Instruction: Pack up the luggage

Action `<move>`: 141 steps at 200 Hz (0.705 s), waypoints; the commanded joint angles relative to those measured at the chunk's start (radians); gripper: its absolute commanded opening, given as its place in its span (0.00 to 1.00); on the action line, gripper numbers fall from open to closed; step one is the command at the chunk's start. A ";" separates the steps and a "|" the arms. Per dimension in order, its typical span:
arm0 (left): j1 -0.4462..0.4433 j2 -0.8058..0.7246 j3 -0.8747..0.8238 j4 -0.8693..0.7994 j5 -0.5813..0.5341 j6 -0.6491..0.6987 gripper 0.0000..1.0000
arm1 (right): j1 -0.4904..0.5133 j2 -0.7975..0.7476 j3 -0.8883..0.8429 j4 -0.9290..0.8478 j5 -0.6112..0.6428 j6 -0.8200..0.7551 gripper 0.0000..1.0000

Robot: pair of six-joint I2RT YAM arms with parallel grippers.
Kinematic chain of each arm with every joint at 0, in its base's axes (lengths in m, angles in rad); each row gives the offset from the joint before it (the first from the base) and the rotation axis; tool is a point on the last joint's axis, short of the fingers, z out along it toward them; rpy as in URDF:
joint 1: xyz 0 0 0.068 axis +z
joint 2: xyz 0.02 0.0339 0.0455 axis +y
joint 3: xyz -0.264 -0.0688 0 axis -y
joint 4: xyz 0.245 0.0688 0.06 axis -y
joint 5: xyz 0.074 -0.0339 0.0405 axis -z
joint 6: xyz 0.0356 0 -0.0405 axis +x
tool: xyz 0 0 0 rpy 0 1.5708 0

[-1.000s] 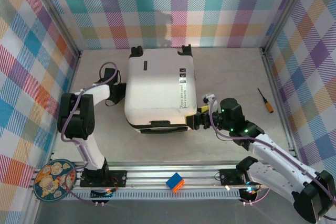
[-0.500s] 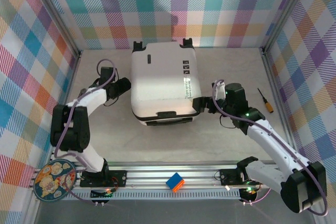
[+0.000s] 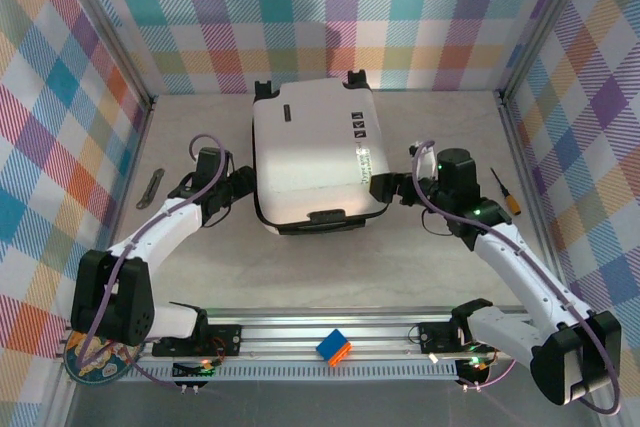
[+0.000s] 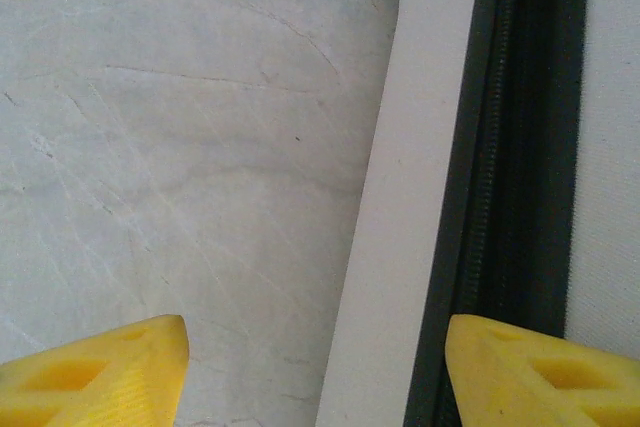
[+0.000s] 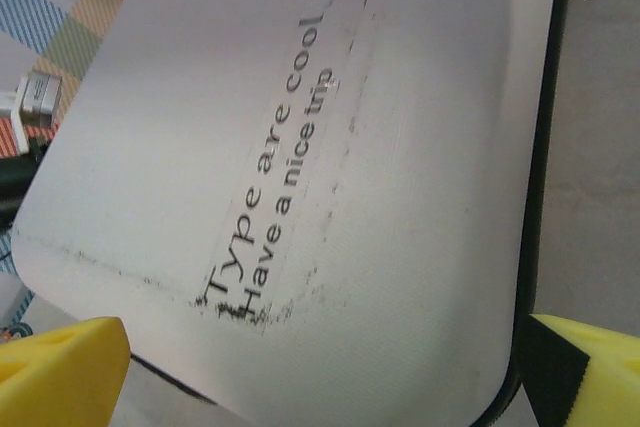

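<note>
Now your left gripper [image 3: 241, 183] and right gripper [image 3: 384, 187] stand spread, flanking the closed white hard-shell suitcase [image 3: 315, 162].

Pale table [image 3: 300, 267], white luggage [image 3: 310, 162], screwdriver [image 3: 503, 192] right, dark strip [image 3: 152, 188] left

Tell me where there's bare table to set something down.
Bare: the table strip between the luggage front and the rail, and the back-left corner. Crowded: both luggage flanks, with the left hand and right hand at them.
</note>
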 commanded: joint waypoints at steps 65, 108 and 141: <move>-0.019 0.064 0.068 0.030 0.062 -0.006 0.70 | -0.050 0.218 0.070 0.119 -0.221 0.040 0.99; -0.033 0.145 0.198 0.036 0.108 0.056 0.70 | 0.000 0.146 0.016 0.067 -0.264 0.006 1.00; -0.033 0.225 0.316 0.033 0.157 0.095 0.70 | 0.089 0.056 -0.065 0.069 -0.237 0.041 1.00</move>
